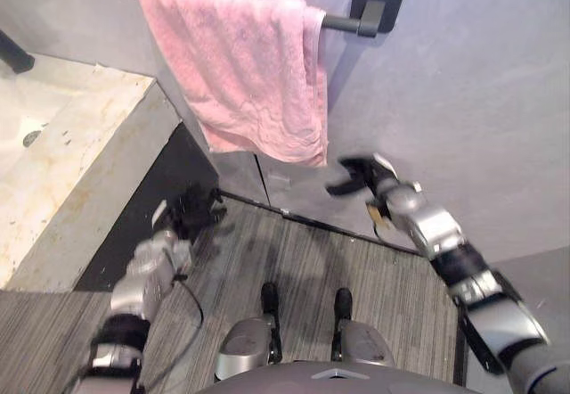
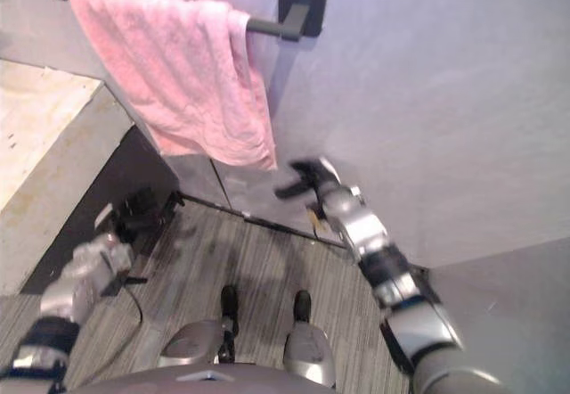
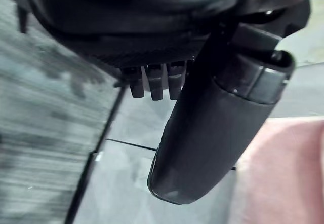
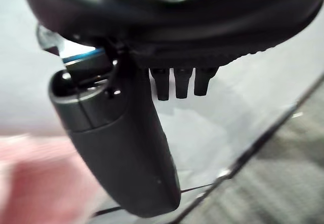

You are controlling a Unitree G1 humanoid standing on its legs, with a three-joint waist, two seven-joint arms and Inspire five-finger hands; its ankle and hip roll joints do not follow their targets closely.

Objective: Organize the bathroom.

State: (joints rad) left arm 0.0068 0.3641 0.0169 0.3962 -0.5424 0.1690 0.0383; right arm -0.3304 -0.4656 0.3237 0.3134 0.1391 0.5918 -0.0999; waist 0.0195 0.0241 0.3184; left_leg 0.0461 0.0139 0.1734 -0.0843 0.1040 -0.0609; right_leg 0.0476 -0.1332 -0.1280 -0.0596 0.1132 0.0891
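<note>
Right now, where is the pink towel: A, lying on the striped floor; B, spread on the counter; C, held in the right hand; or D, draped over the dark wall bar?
D: the pink towel hangs folded over the dark wall bar, while the right hand sits below its lower corner, open and not touching it.

No text, label, number or sign could be read anywhere — the pink towel (image 1: pixel 245 73) was plain, and the dark bar (image 1: pixel 343 24) it hung from, the grey wall (image 1: pixel 463 100) and the striped floor (image 1: pixel 356 269) carried no legible print.
</note>
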